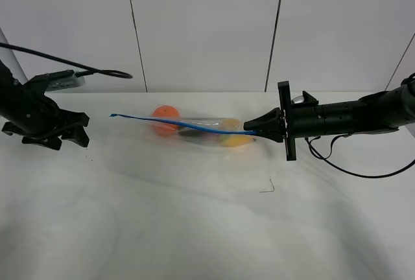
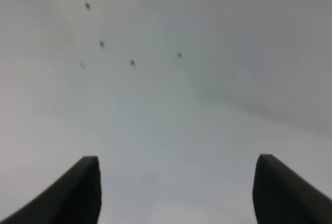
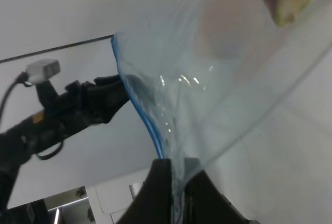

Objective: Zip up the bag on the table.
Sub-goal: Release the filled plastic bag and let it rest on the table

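Bright even light, left wrist blurred

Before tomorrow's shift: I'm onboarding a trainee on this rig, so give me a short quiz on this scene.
1. True or false: the left gripper holds the clear crinkly plastic zip bag.
2. Which gripper is shut on the bag's end? A the left gripper, B the right gripper, C neither.
3. Fill in: of the fruit in the bag, the one lying nearest the left gripper is coloured ___.
Key: 1 false; 2 B; 3 orange, the round orange fruit.
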{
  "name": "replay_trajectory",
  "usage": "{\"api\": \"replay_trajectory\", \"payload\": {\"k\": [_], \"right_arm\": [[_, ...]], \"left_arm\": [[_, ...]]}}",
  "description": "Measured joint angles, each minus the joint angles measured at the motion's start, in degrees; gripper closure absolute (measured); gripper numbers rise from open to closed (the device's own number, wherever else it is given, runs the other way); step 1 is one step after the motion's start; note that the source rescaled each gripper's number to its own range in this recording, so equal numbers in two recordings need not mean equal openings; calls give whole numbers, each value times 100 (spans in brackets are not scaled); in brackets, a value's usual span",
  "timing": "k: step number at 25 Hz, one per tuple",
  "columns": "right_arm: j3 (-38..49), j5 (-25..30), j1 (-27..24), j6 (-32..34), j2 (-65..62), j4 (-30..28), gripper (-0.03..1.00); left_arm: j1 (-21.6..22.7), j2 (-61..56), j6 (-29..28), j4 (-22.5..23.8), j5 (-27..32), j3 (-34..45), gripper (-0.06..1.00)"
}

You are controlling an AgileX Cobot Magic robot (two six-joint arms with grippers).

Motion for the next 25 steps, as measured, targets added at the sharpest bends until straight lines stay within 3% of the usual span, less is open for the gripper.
{"api": "replay_trajectory", "payload": {"k": [6,9,22,25], "right_arm": [[0,0,0,5,0,0,97],[0,0,0,5,0,0,97],[0,0,0,-4,0,0,97],[0,0,0,-4,0,0,97]], "left_arm": [[-8,0,-1091,991,1087,-649,7],[-8,0,-1286,1260,1462,-765,7],[-8,-122,-1328,1224,2716,-784,7],[-8,-157,-1091,1169,2941,-797,7]]}}
